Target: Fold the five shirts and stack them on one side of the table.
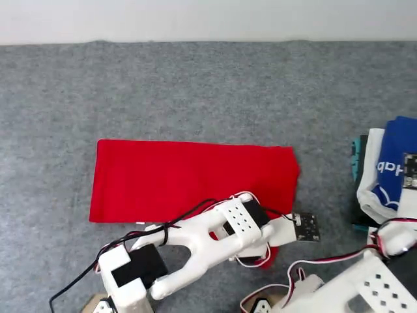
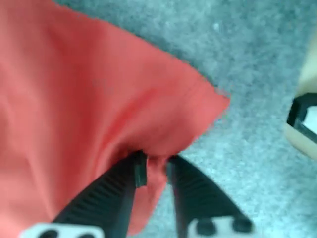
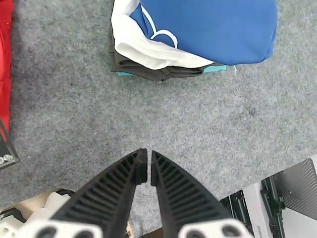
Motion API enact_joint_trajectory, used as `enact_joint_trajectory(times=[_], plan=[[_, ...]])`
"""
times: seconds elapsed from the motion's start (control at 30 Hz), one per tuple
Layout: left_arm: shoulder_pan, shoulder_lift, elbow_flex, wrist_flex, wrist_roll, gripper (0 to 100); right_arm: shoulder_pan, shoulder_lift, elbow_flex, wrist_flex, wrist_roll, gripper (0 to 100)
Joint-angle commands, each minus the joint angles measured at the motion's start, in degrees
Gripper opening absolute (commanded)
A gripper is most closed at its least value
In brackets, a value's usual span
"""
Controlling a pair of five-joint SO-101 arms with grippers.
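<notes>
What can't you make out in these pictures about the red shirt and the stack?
1. High view: the red shirt's near right corner is hidden under the left arm.
2. High view: the stack is cut off by the right edge.
3. Right wrist view: the stack's lower layers are squeezed together, so the number of shirts in it is unsure.

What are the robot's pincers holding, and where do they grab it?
The left pincer pinches the red shirt at a bunched-up bit of its edge near a corner. The right pincer is shut on nothing.
</notes>
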Motion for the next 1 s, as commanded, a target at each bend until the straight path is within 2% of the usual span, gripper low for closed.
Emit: enact_joint_trajectory(times=[0.0, 0.2, 0.5, 0.97], plan=[[-0.9, -0.1, -1.9, -1.1, 0.0, 2, 0.7, -0.6, -0.3, 2.4, 0.5, 2.5], [-0.9, -1.8, -3.6, 1.9, -0.1, 2, 0.7, -0.6, -0.3, 2.4, 0.5, 2.5], [-2.0, -11.2, -7.2, 5.8, 0.0, 2, 0.6, -0.6, -0.3, 2.4, 0.5, 2.5], [-12.7, -9.4, -7.6, -4.6, 0.0, 2, 0.6, -0.6, -0.3, 2.4, 0.6, 2.5]])
